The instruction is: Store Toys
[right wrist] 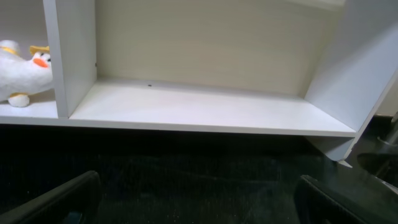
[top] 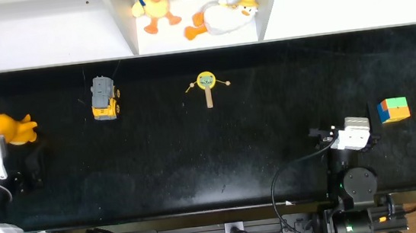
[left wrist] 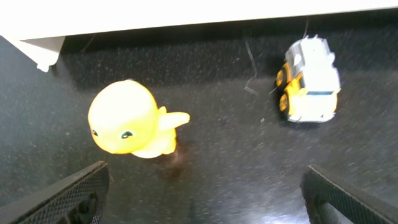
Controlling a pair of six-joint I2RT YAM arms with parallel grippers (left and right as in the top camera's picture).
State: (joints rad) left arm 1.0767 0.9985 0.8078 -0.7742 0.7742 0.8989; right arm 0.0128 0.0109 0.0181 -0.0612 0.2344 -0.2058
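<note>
So the black table (top: pixel 196 156) has four toys loose on it: a yellow rubber duck (left wrist: pixel 130 118) way over on the left, a yellow and grey toy truck (left wrist: pixel 309 81) a bit to its right, a little rattle drum (top: pixel 206 84) on a stick around the middle, and a colour cube (top: pixel 393 109) off on the right side. The white shelf (top: pixel 47 32) runs along the far edge of the table, and its middle compartment has a yellow plush duck (top: pixel 154 7) sitting next to a white plush duck (top: pixel 221 16) that's lying on its side. The left gripper (left wrist: pixel 205 174) hangs over the table just short of the rubber duck, fingers spread wide with nothing between them, not touching the duck. The truck sits well apart from that duck, closer to the shelf. The right gripper (right wrist: pixel 196 186) is on the right side near the cube, also released and holding nothing. It faces the shelf's right-hand compartment, and the white plush duck shows past the divider next door.
</note>
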